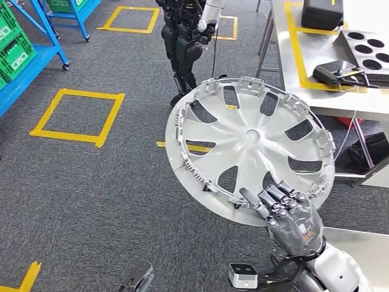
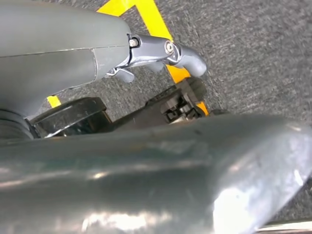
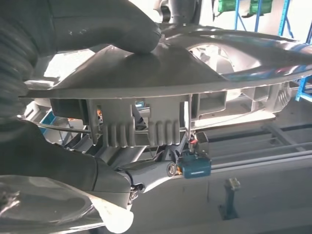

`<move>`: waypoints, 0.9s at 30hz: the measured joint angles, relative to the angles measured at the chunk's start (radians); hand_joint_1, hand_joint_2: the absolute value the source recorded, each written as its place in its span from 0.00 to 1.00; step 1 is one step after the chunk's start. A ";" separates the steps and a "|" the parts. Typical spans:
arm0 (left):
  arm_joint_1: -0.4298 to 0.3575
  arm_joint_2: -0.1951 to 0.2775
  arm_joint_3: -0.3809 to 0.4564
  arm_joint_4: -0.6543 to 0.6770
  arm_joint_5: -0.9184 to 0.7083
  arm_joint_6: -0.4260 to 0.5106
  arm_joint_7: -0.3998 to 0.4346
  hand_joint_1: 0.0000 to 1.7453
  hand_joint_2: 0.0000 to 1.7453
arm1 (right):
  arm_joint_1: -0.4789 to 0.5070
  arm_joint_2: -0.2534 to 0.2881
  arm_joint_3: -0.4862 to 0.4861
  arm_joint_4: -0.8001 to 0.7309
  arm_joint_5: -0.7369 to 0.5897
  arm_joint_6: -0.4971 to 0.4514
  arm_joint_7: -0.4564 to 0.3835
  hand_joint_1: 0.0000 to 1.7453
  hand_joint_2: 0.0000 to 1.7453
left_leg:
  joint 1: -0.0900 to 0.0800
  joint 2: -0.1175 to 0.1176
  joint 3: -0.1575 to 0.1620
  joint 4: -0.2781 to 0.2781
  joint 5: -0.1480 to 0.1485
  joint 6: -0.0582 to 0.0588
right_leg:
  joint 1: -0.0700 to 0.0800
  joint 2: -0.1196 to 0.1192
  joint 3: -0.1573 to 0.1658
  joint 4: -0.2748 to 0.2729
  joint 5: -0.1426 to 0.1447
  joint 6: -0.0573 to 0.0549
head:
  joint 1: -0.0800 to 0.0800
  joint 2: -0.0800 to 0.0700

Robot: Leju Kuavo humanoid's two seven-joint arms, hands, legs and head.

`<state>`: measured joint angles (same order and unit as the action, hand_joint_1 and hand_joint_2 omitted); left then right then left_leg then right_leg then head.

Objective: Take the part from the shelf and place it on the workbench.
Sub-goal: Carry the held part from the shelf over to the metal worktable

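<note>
Right hand (image 1: 293, 222) grips hubcap (image 1: 250, 143) by its near rim, fingers on top, thumb under. Hubcap held tilted in the air, just short of the workbench (image 1: 293, 91). Left hand (image 2: 165, 51): grip state unclear.

Right hand (image 1: 293, 222) raised in front, dark fingers (image 1: 279, 196) curled over the rim of the cover (image 1: 250, 143), thumb (image 3: 107, 29) beneath the rim, gripping it tilted. Silver right forearm entering from the lower right. Left hand (image 2: 162, 51) hanging low over the floor, holding nothing, fingers apart, slightly bent
</note>
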<state>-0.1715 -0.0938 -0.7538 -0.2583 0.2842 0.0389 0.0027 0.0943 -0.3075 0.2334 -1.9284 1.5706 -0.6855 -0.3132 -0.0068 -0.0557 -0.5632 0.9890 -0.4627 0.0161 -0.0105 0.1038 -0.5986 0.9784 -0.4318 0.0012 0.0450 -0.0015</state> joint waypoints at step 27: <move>0.003 0.004 0.016 0.000 0.000 0.004 -0.005 0.00 0.00 | 0.013 0.045 -0.001 -0.016 0.000 0.000 0.000 1.00 1.00 | -0.001 -0.001 -0.001 0.002 0.000 0.008 | -0.002 -0.003 -0.002 0.002 0.000 0.030 | -0.001 0.000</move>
<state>-0.1683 -0.0900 -0.7379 -0.2583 0.2843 0.0432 -0.0023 0.1076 -0.2629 0.2323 -1.9444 1.5705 -0.6855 -0.3128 -0.0081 -0.0571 -0.5646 0.9910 -0.4623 0.0240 -0.0128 0.1003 -0.6009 0.9801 -0.4314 0.0315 0.0443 -0.0015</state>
